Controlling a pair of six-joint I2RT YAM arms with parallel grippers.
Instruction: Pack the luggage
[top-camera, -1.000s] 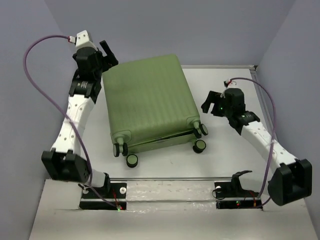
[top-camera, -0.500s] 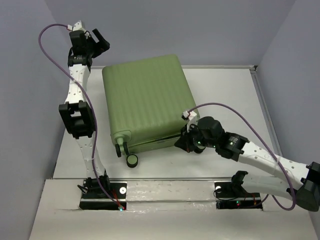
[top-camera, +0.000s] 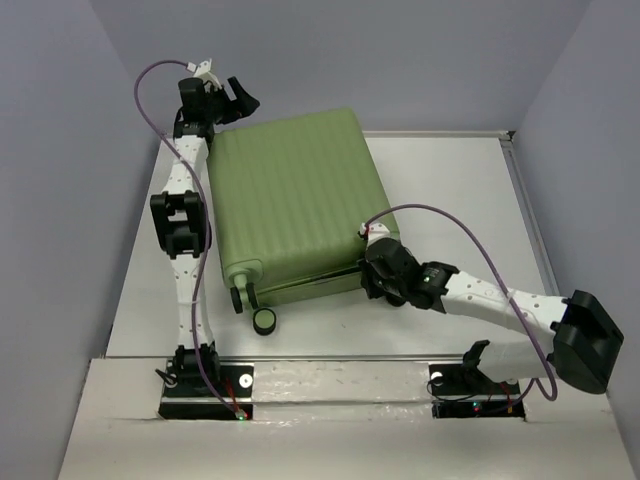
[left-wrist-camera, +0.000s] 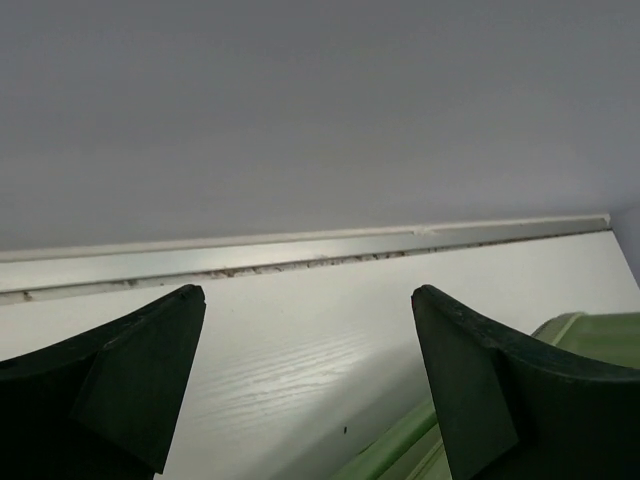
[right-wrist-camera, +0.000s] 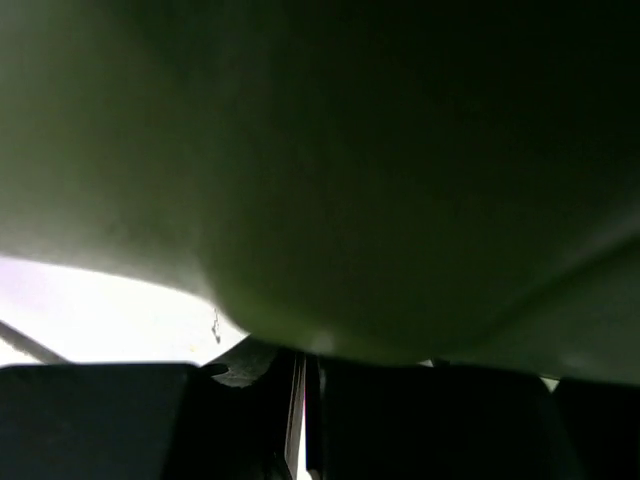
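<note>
The luggage (top-camera: 295, 200), a pale green ribbed hard-shell suitcase, lies shut and flat on the white table (top-camera: 450, 190), wheels toward me. My left gripper (top-camera: 238, 100) hovers open above its far-left corner. In the left wrist view the left gripper (left-wrist-camera: 308, 300) holds nothing, and a strip of green shell (left-wrist-camera: 400, 455) shows low between the fingers. My right gripper (top-camera: 372, 280) is shut and pressed against the suitcase's near-right corner, hiding the wheels there. In the right wrist view the dark green shell (right-wrist-camera: 380, 170) fills most of the frame above the right gripper (right-wrist-camera: 305, 400).
Two black wheels (top-camera: 264, 320) stick out at the suitcase's near-left corner. Grey walls close in the table on the far side and both sides. A raised rim (left-wrist-camera: 300, 255) runs along the far edge. The arm bases sit on the near shelf (top-camera: 340, 380).
The left arm came down lower over the suitcase's far-left corner. The right arm reached left to the near-right corner and its jaws shut.
</note>
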